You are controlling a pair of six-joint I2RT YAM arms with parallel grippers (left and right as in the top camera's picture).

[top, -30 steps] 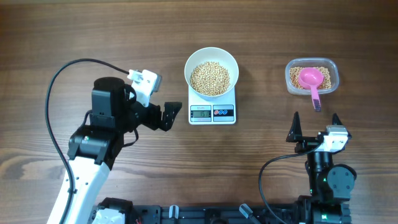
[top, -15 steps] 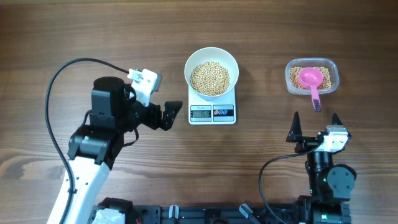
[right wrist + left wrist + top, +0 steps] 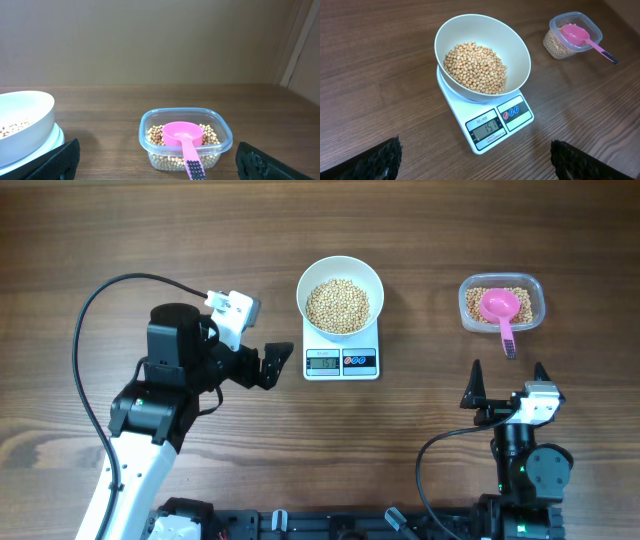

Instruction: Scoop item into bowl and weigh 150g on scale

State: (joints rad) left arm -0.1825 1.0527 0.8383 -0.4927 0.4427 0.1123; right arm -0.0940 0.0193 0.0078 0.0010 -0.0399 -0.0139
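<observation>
The left gripper (image 3: pixel 274 367) is held wide open and empty, well above the bench (image 3: pixel 380 75), and nothing is touched by it. Just ahead of its fingertips the scale (image 3: pixel 496 125) is found, its display and three buttons turned toward the gripper; a figure beginning with fifteen can be made out, but the last digit cannot be read with certainty. Directly beyond the display, the bowl (image 3: pixel 515 55) is seated on the scale's platform, and the beans (image 3: pixel 475 67) are heaped in its bottom, well below the rim. The weighing is judged to be at or very near its target, so the step in hand is taken to be a check of the reading. For this, the scale and bowl should be left untouched and both arms kept clear of the platform. The right gripper (image 3: pixel 508 372) is likewise spread wide and empty. Straight ahead of it the clear tub (image 3: pixel 222 142) is seen, with more beans inside and the pink scoop (image 3: pixel 184 134) resting on them, its handle pointed back toward the gripper. Should a correction be needed, the scoop is best taken by that handle and only a few beans moved at a time.
</observation>
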